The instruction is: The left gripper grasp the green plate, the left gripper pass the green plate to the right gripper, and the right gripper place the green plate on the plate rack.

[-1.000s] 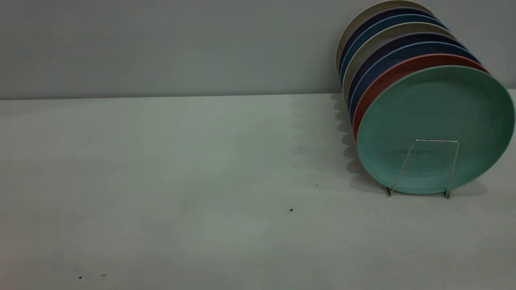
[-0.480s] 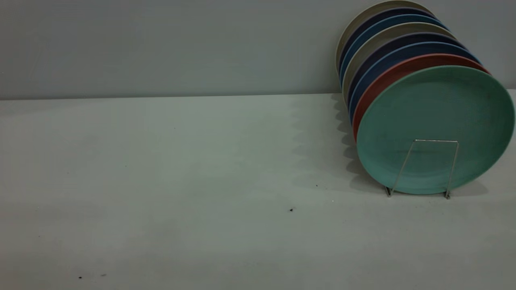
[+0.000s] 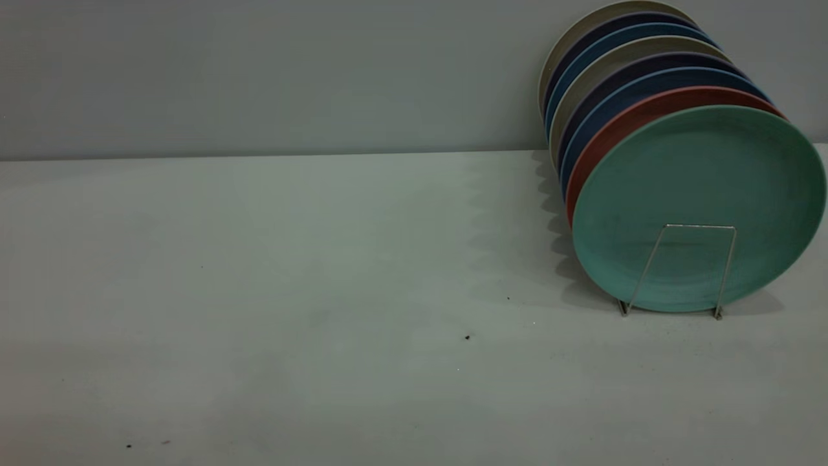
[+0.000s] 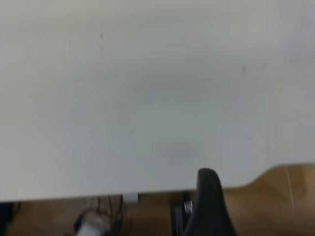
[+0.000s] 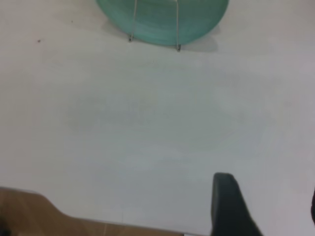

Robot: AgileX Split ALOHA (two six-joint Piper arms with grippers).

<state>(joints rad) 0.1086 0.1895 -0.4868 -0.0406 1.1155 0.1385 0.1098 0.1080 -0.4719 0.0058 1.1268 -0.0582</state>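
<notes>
The green plate (image 3: 698, 194) stands upright at the front of the plate rack (image 3: 695, 228) at the table's right; a silver wire loop crosses its lower face. Its lower part also shows in the right wrist view (image 5: 162, 19), behind the rack's wire loop (image 5: 177, 29). Neither gripper shows in the exterior view. The right gripper (image 5: 268, 206) is open and empty over bare table, well away from the plate. The left gripper (image 4: 261, 206) shows one black finger (image 4: 209, 206) over the table's edge, with a wide gap beside it and nothing held.
Behind the green plate stand a salmon-pink plate (image 3: 621, 123), blue plates (image 3: 614, 87) and beige plates in the same rack. The white table (image 3: 291, 291) stretches left. Its edge and the wooden floor (image 4: 275, 201) show in the left wrist view.
</notes>
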